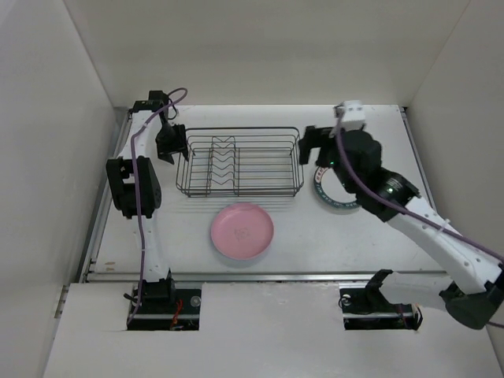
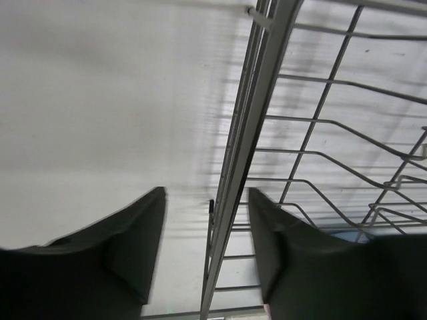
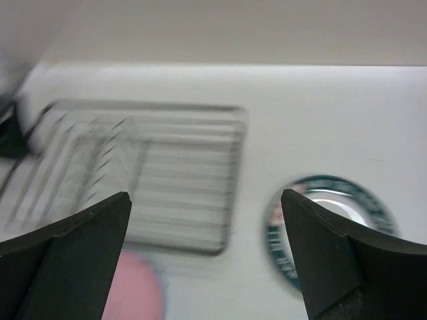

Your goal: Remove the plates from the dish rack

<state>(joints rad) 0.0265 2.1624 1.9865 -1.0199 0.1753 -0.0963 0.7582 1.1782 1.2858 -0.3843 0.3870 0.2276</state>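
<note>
Starting at our left claw (image 2: 207, 200): it is about half open and holds nothing, but the left end rim of the dish rack (image 2: 248, 133) runs straight down the gap between its fingers, touching neither. Our right claw (image 3: 205, 197) is wide open and also empty. It hovers above the right end of the rack, over the teal-rimmed plate (image 3: 332, 181), which lies flat on the bench (image 1: 315, 244) just beside the rack. The pink plate (image 1: 242, 231) lies flat in front of the rack, near its long side.

From above we see no plate standing in the dividers.

We judge the risk to sit with the left claw. If it closes or swings, it snags the rim wire and drags or tips the light rack toward the pink plate.
</note>
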